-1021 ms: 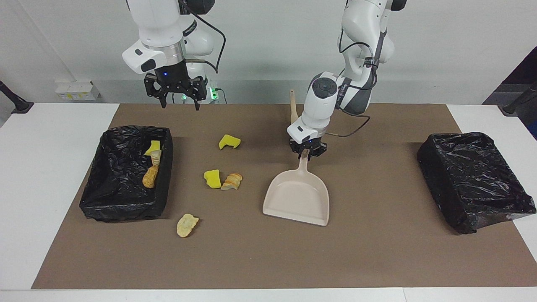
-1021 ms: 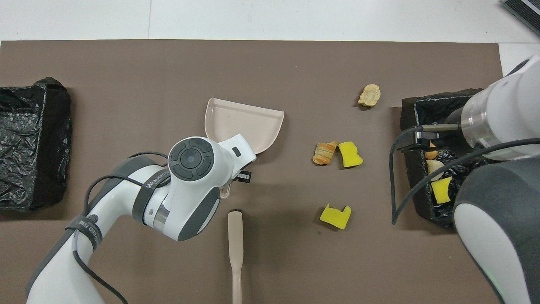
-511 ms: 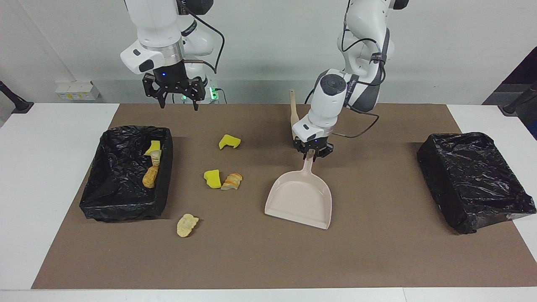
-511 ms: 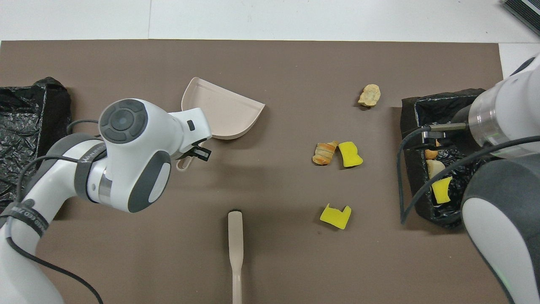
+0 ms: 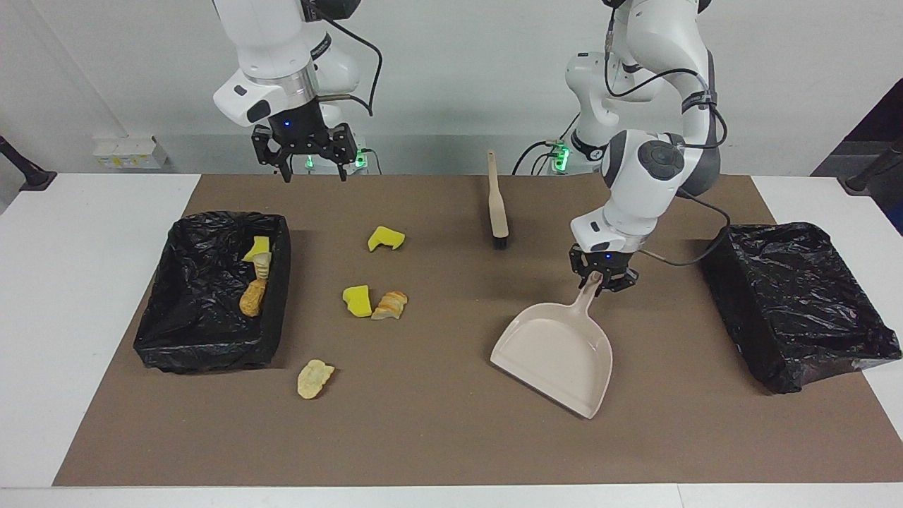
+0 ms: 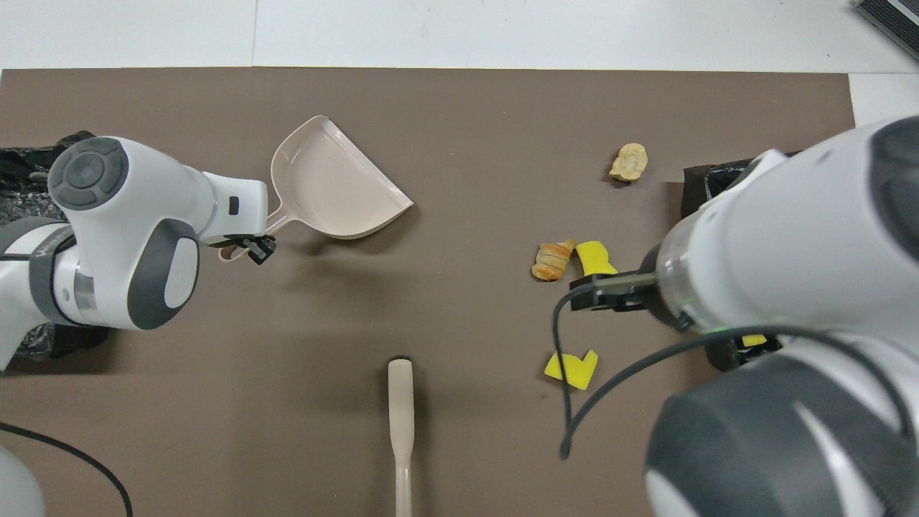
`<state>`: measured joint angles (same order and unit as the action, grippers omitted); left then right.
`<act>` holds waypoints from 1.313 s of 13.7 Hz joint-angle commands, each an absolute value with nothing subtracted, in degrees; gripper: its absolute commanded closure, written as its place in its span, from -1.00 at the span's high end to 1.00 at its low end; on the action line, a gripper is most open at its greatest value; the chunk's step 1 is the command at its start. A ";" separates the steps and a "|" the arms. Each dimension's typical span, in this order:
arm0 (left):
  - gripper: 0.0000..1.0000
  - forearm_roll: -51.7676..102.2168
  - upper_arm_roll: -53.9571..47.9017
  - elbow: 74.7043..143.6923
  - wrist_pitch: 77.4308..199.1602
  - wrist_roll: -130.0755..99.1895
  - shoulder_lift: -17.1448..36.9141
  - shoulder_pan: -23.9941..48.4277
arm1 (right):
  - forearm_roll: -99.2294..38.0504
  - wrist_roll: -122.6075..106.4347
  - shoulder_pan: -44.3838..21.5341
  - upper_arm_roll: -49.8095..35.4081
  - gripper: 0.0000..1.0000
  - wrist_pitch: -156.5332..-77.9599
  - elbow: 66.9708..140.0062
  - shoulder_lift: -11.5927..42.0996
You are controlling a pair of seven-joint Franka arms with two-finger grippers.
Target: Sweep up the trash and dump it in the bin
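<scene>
The left gripper (image 5: 600, 281) clenched the dustpan (image 5: 557, 356) handle; the right gripper (image 5: 310, 156) hung open. Four scraps (image 5: 374, 302) lay at the dustpan's nine o'clock; tilted, it might skim over them

Overhead view:
- Bin (image 6: 700, 188) at 3 o'clock: almost wholly covered by right arm; only one black corner and a sliver exposed. Contents hidden except a yellow scrap edge (image 6: 754, 339).
- Notched yellow sponge chunk (image 6: 572, 368) at 5 o'clock: crossed by arm cable.
- Yellow sponge chunk (image 6: 593, 257) beside bread piece (image 6: 551, 260): partly covered by right gripper.
- Second bin (image 6: 21, 154) at 9 o'clock: largely hidden under left arm, cut off by edge.
- Brush handle (image 6: 401, 424) at 6 o'clock: cut off by lower edge.
- Dustpan handle (image 6: 276, 224): end visible just past left gripper.

Facing view:
- Both arms: cut off at 12 o'clock edge.
- Brush bristles (image 5: 499, 242): too small to resolve.
</scene>
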<state>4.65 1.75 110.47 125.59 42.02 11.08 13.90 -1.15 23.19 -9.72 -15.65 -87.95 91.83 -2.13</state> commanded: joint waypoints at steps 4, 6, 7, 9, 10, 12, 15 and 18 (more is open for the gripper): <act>-1.00 9.05 1.23 109.07 121.04 66.86 11.51 6.43 | -2.20 45.14 -27.83 -15.56 1.00 -98.16 108.34 -7.47; -1.00 9.05 1.23 109.33 119.54 76.16 11.34 3.97 | -2.55 54.44 -34.25 -15.56 1.00 -107.78 115.01 -7.38; -1.00 9.05 1.14 109.51 117.97 79.25 11.16 2.48 | -4.38 57.02 -36.45 -15.64 1.00 -112.28 117.31 -7.12; -1.00 9.49 1.05 109.77 116.72 89.94 10.99 0.62 | -5.27 58.27 -41.54 -15.65 1.00 -115.39 118.56 -4.06; -1.00 10.01 1.14 110.04 116.89 95.22 10.73 0.27 | -5.27 59.05 -42.96 -15.64 1.00 -117.40 120.30 -3.17; -1.00 10.02 1.23 110.21 117.24 100.00 10.63 0.44 | -5.27 59.76 -45.34 -15.64 1.00 -123.46 125.22 -2.81; -1.00 9.85 1.32 112.93 120.57 101.78 9.67 2.10 | -5.27 59.85 -48.07 -15.64 0.95 -130.33 131.30 -2.29; -1.00 9.40 1.32 114.17 122.26 101.34 9.14 3.95 | -5.27 60.99 -49.21 -15.64 0.73 -130.96 132.19 -0.70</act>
<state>9.00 0.81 111.78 120.47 100.20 11.11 2.56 -3.96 59.45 -48.35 -16.03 -129.65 131.28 -0.56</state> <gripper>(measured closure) 0.670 0.084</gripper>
